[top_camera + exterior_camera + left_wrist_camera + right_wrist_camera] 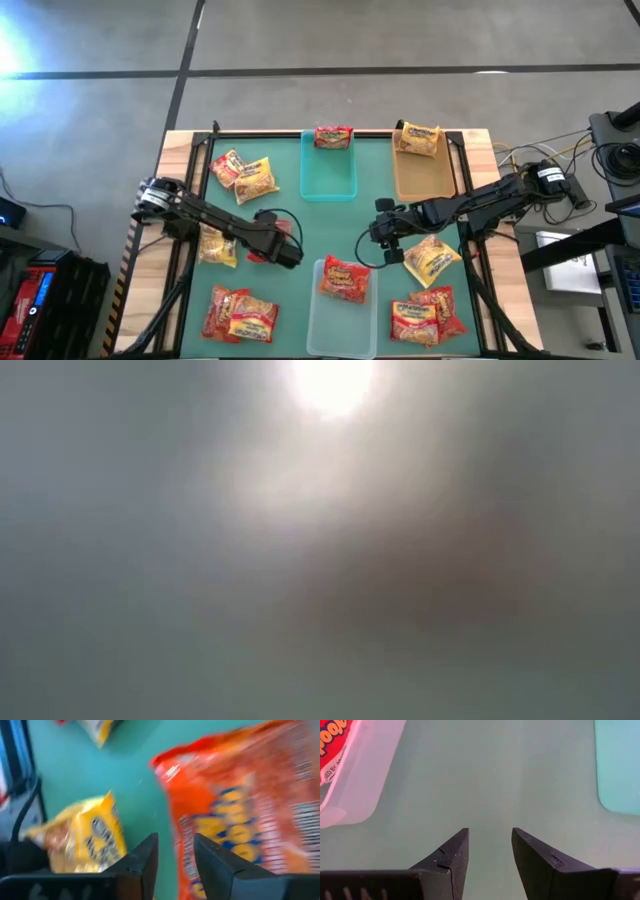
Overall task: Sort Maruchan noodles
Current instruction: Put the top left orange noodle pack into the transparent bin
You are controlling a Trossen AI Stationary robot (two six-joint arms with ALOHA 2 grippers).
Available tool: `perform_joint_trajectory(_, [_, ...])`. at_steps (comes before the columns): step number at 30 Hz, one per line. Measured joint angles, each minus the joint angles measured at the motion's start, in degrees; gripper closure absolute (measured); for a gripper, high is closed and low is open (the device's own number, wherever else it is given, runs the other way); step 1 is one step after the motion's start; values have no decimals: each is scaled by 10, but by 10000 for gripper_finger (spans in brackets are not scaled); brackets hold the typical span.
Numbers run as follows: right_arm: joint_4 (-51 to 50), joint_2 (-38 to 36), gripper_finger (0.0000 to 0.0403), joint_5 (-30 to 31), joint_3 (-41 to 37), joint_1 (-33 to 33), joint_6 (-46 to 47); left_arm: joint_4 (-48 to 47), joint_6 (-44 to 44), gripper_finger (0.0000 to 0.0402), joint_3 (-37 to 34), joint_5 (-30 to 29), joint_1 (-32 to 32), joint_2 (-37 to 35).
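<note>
Hovering over the green mat (300, 225) of the table (175, 150), left of centre, the left gripper (285, 252) has its fingers (145, 860) slightly spread with mat and the edge of a red packet (240, 805) showing between them, and a yellow packet (82, 837) lies on the other side. No grip on either.

Right gripper (380, 238) hangs over bare mat between the teal bin (328, 170) and the clear bin (342, 300); in the right wrist view its fingers (455, 855) stand apart, nothing between them.

Packet positions, high view:
- 1 red packet (333, 136) on the teal bin's far rim.
- 1 yellow packet (420, 138) in the tan bin (425, 178), at its far end.
- 1 red packet (345, 278) in the clear bin.
- 2 packets far left on the mat: red (228, 166) and yellow (256, 180), touching.
- 1 yellow packet (217, 245) partly under the left arm.
- Near left corner: a pile (240, 312) of red and yellow, overlapping.
- 1 yellow packet (433, 258) near the right arm.
- Near right corner: a pile (425, 315) of red and yellow, overlapping.

Low view shows only glare and blur; nothing readable.
</note>
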Motion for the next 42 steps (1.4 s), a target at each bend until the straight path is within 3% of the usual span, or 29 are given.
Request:
perform_joint_trajectory(4, [-11,0,264,0,0,0,0,12,-34,287,-35,58,0,0])
perform_joint_trajectory(10, [-24,0,264,0,0,0,0,138,-11,295,-74,54,2,0])
perform_joint_trajectory(20, [-27,0,264,0,7,0,0,319,135,302,-86,-76,22,1])
perform_joint_trajectory(27, [-24,0,264,0,25,0,-23,483,318,302,-85,-126,34,2])
perform_joint_trajectory(35, [59,0,264,1,30,0,-117,408,228,302,-33,-64,5,0])
perform_joint_trajectory(42, [143,17,264,0,29,-24,-177,444,179,302,-11,-40,-41,4])
